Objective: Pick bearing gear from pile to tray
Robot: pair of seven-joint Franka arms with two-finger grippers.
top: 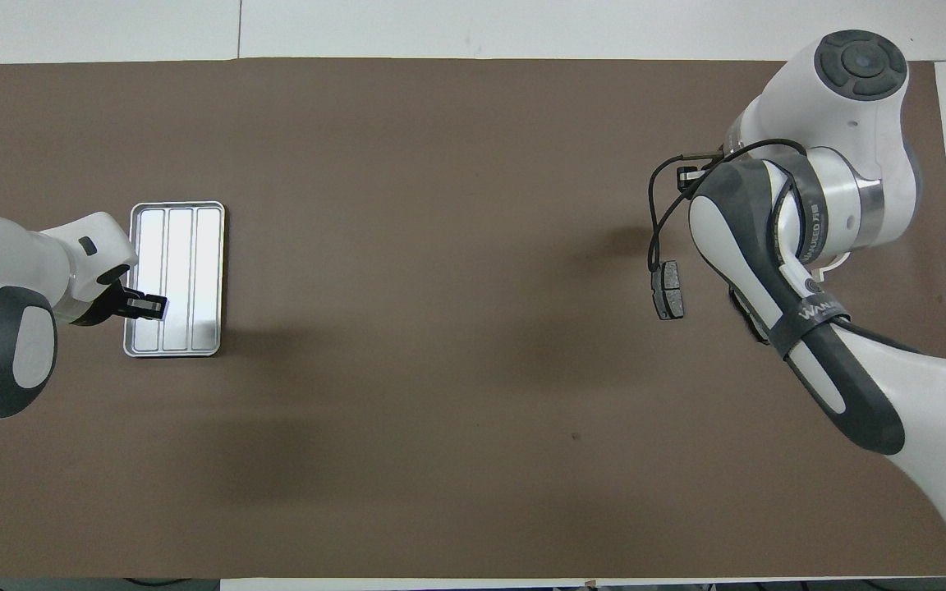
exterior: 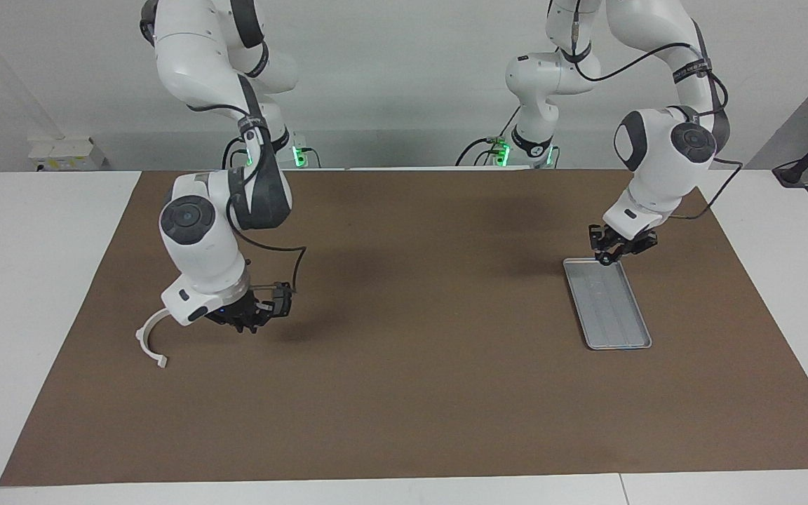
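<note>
Overhead view, desk: it is carrying a brown mat (top: pixel 440 427), with the pile lying toward the right arm's end and the tray toward the left arm's end, well apart.
Tray (top: pixel 174 204): it is lying flat with its long axis running from nearer the robots to farther from them, and no part is showing on its ribbed floor.
Right pincer (exterior: pixel 245 324): it is hanging low over the mat with its tips a little apart, between the white bracket and the brake pad. This arm is the one nearer the pile.
Left pincer (exterior: pixel 611 256): it is hovering over the tray's end nearer the robots. I cannot tell whether it is apart or together, or carrying anything.
White bracket (exterior: pixel 146 341): it is lying just beside the right pincer, toward the desk's edge.
Brake pad (top: pixel 668 289): it is lying with its long axis parallel to the tray's.
Bearing gear: it is not showing clearly in either view, possibly sitting in or under the right pincer, and if so the tray lies across the mat from it.
</note>
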